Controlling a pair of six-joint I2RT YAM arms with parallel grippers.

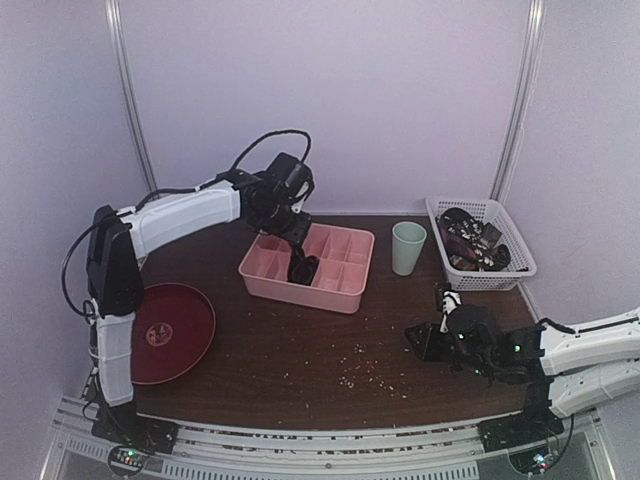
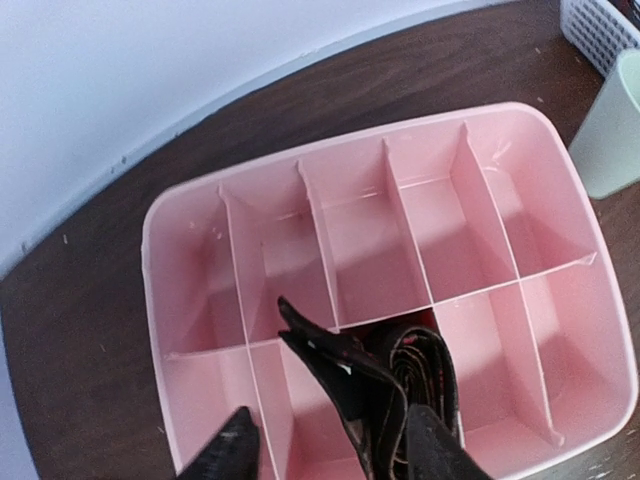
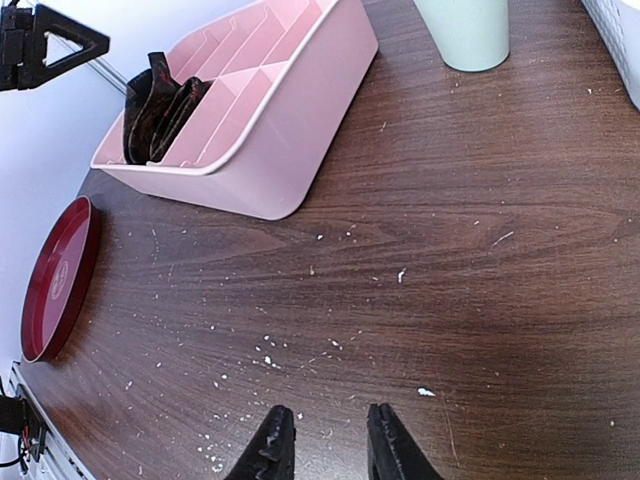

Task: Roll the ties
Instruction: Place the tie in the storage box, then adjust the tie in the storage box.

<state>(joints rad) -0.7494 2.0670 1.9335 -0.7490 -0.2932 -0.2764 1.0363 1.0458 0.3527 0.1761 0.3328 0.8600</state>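
1. Rolled tie (image 2: 415, 385): dark, light-patterned coil in the middle near-row compartment of the pink divided box (image 1: 345, 290), at 12 o'clock on the table (image 1: 300, 350); 1 loose end sticks up.
2. Left gripper (image 2: 330, 430): jaws moderately apart, 1 finger each side of the coil, the left finger clear of it.
3. Right gripper (image 3: 328, 415): low over the table at 4 o'clock, jaws narrowly apart, nothing between.
4. White basket (image 1: 515, 262), 2 o'clock: more ties (image 1: 470, 240).
5. Green cup (image 1: 408, 247), 1 o'clock.
6. Red plate (image 1: 170, 330), 9 o'clock.
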